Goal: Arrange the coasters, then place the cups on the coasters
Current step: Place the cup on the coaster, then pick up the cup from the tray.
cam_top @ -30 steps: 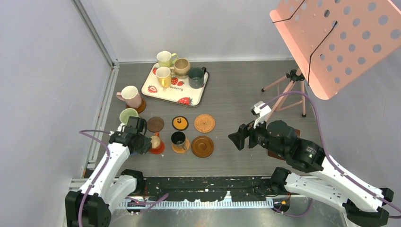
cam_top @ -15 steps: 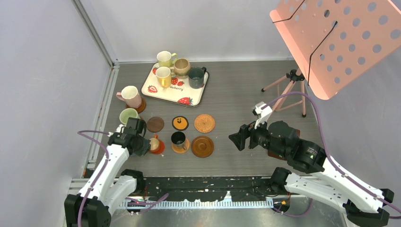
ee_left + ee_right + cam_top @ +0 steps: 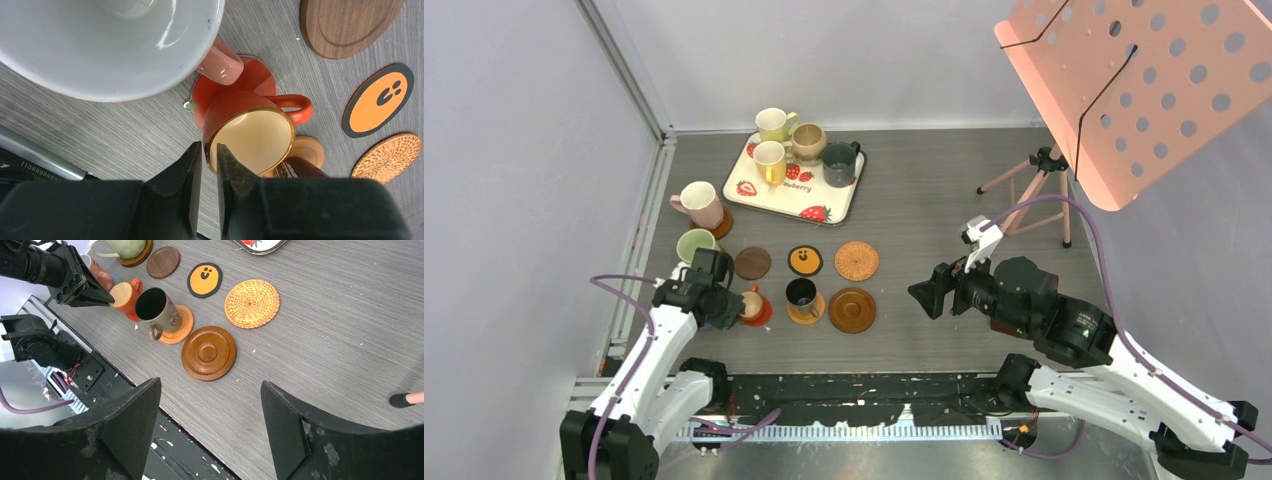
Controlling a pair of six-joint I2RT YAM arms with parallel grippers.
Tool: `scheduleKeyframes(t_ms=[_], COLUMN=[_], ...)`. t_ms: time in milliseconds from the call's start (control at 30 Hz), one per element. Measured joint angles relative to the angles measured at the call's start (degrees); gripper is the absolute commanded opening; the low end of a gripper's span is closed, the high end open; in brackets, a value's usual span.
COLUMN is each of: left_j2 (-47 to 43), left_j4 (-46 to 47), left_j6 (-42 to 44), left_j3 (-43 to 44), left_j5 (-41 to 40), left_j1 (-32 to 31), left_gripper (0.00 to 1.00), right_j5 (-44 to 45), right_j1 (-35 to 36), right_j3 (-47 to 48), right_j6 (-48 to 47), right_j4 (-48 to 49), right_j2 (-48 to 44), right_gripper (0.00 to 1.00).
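Left hand (image 3: 207,147) straddles the near rim of the orange cup (image 3: 250,135), one finger inside, one outside, a sliver apart. Pinching or just let go, I cannot tell. The cup stands on the red coaster (image 3: 255,77); a rim hold suits lowering it straight down. Right hand (image 3: 210,387) hangs splayed and empty, clear of the work. Against a second ago: left hand barely shifted, right hand unchanged.

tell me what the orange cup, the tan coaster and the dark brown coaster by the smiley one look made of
Orange cup: likely glazed ceramic; glossy, cream inside.
Tan coaster: woven wicker or rattan; spiral weave shows.
Dark brown coaster: probably wood, matte; grain lines, raised rim.
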Motion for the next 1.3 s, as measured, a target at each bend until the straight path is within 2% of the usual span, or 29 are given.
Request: scheduleKeyframes(t_ms=[167,300,400,533,700,967,1200,1300], left_j2=[-0.8,-2.3,-4.7,-7.6,-7.4,9.2,30.7,41.7], left_j4=[-0.2,-2.0,-2.8,-3.0,0.0,6.0,8.0,7.3], left_j6=[0.0,0.2,0.5,2.3,10.3,27.2,37.7,40.7], left_j3=[0.1,3.0,6.0,9.9,14.9,33.1,50.2,60.4], left_j5=[0.6,0.5,-0.7,-3.1,-5.3,-7.7,-7.8,-6.4], left_j1=[0.0,-0.2,-0.4,-0.5,-0.5,-0.6,-0.3,0.3], left_gripper=[0.33,0.52,0.62,0.63,0.59,0.55,0.55,0.55], right_j5=[-0.4,-1.0,-1.3,-1.7,-2.1,-2.1,-1.8,-1.7], right_j1=[0.0,0.0,0.0,0.0,0.0,0.0,0.0,0.0], right_j3=[0.0,0.0,0.0,0.0,0.0,0.9,2.3,4.1], right_j6=[0.1,0.3,0.5,0.7,1.0,0.9,0.1,-0.3], right_j4=[0.0,0.0,0.1,0.5,1.0,1.4,1.2,1.4], right_j2=[0.1,0.4,0.8,1.9,4.3,7.5,9.6,11.1], right_gripper=[0.80,0.80,0.80,0.80,0.80,0.80,0.80,0.80])
